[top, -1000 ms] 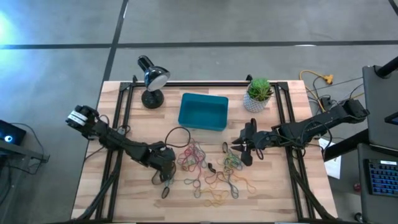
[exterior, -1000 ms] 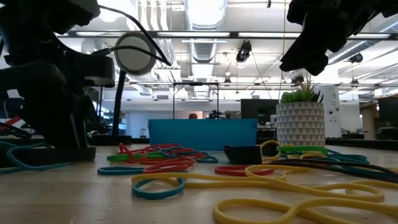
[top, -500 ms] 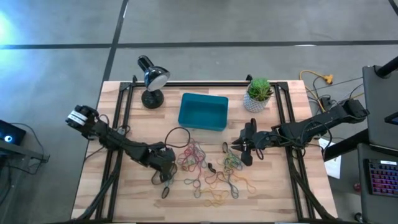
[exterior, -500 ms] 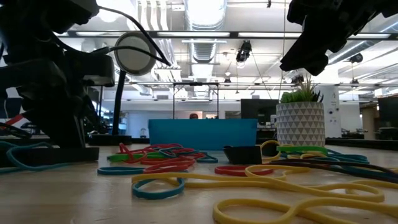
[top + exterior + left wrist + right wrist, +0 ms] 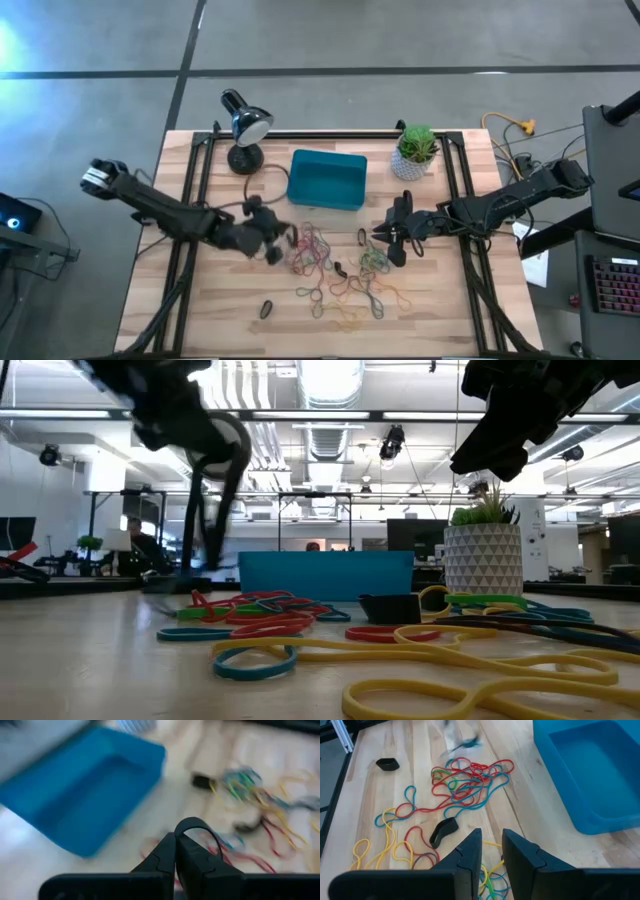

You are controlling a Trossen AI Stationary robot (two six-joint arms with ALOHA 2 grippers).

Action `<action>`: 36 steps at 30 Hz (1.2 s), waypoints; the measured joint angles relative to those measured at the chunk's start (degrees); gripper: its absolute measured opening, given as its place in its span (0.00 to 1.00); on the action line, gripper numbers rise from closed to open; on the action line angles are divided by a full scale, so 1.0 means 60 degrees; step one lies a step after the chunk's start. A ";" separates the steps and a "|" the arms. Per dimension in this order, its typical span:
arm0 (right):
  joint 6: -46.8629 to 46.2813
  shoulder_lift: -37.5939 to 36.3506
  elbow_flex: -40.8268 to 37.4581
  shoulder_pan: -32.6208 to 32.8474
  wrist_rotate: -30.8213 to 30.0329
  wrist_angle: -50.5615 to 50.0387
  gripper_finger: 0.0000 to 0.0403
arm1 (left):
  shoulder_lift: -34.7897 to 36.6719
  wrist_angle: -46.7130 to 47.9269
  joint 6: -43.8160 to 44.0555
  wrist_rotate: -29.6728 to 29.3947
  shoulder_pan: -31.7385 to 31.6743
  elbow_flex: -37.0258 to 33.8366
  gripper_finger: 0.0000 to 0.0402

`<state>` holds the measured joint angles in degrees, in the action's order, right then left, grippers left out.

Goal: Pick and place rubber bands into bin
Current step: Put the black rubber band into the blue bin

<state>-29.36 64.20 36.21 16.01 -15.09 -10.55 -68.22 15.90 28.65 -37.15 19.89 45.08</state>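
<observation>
left pincer (image 5: pixel 272 243) closed on black band (image 5: pixel 197 827), lifted toward bin (image 5: pixel 327 179)

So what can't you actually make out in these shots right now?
- Left pincer: motion-blurred in the high, low and left wrist views.
- Right pincer: cropped by the low view's top edge.
- Bin interior: hidden by its front wall in the low view.
</observation>
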 joint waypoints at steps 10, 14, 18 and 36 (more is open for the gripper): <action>-0.0027 0.0000 0.0000 0.0000 -0.0004 0.0010 0.16 | 0.0146 -0.3766 -0.3025 0.2042 -0.1841 0.0044 0.00; -0.0040 0.0000 0.0000 0.0000 -0.0004 0.0008 0.16 | -0.0345 -0.4373 -0.3175 0.3505 -0.2252 0.0062 0.00; -0.0069 0.0000 0.0000 -0.0001 -0.0004 0.0015 0.15 | -0.0925 -0.4402 -0.3088 0.4470 -0.2366 0.0073 0.00; -0.0264 0.0000 0.0000 -0.0002 -0.0007 0.0030 0.15 | -0.3678 -0.5571 -0.3854 0.2201 -0.3968 0.1511 0.00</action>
<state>-30.95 64.20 36.21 16.00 -15.14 -10.36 -90.29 -17.53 5.53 -23.95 -3.91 54.15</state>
